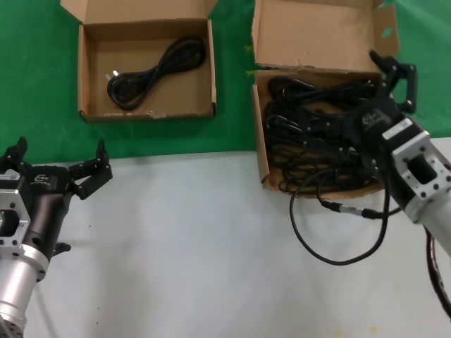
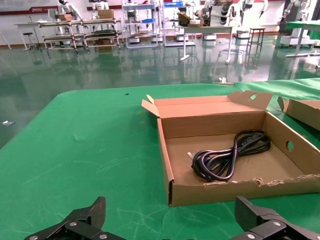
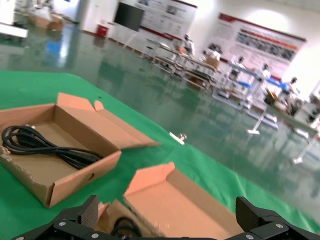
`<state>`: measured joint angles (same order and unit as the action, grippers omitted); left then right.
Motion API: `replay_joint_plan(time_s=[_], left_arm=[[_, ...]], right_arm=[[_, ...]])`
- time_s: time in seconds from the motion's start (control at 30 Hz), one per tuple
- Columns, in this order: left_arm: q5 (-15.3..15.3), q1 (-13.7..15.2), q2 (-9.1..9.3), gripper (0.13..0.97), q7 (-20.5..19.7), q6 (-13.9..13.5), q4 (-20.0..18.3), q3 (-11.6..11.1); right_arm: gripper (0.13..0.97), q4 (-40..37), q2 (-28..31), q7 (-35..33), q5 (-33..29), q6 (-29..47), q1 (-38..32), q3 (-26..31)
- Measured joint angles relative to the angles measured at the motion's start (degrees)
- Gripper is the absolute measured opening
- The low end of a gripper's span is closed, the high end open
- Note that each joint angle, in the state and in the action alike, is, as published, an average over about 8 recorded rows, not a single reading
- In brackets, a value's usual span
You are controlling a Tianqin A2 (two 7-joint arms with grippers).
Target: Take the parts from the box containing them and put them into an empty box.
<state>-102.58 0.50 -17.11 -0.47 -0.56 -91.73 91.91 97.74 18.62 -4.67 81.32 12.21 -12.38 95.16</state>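
Power cords, black and coiled into long bundles, lie heaped and overlapping in the larger cardboard box on the robot's right side, its tall lid flap standing open behind it. One cord bundle already lies in the lower-walled box on the left side, on the green cloth that covers the far part of the counter. The right pincer hangs over the far right corner of the full box with its fingers spread wide and holding nothing; whether the tips touch the cords cannot be told. The left pincer waits near the counter's left edge, also wide open and empty, well apart from both boxes. A thicker looped cable with a silver connector trails from the right arm across the white surface just in front of the full box. The likely trouble is the tangle: closing on the pile may catch two bundles at once, or a plug may hook a neighbour and drag it out. The light box could also lift or slide with the cords, and the loose cable may snag the box's front wall.
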Motion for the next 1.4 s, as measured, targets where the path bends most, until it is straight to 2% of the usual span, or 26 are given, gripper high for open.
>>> replay_joint_plan(time_s=[0.27, 0.57, 0.93, 1.4], left_arm=[[-0.15, -0.13, -0.02, 0.921, 0.13, 0.15, 0.01, -0.06], [-0.32, -0.29, -0.05, 0.965, 0.27, 0.32, 0.03, -0.13], [-0.49, -0.45, -0.07, 0.966, 0.42, 0.5, 0.05, -0.21], [-0.5, -0.46, -0.07, 0.966, 0.43, 0.51, 0.05, -0.21]], right_arm=[[0.966, -1.65, -0.39, 1.27, 5.93, -3.31, 3.35, -0.95], [0.966, -3.48, -0.82, 2.67, 12.49, -6.99, 7.1, -2.0], [0.966, -5.41, -1.28, 4.16, 19.43, -10.87, 11.03, -3.11], [0.966, -5.55, -1.31, 4.27, 19.96, -11.17, 11.32, -3.2]])
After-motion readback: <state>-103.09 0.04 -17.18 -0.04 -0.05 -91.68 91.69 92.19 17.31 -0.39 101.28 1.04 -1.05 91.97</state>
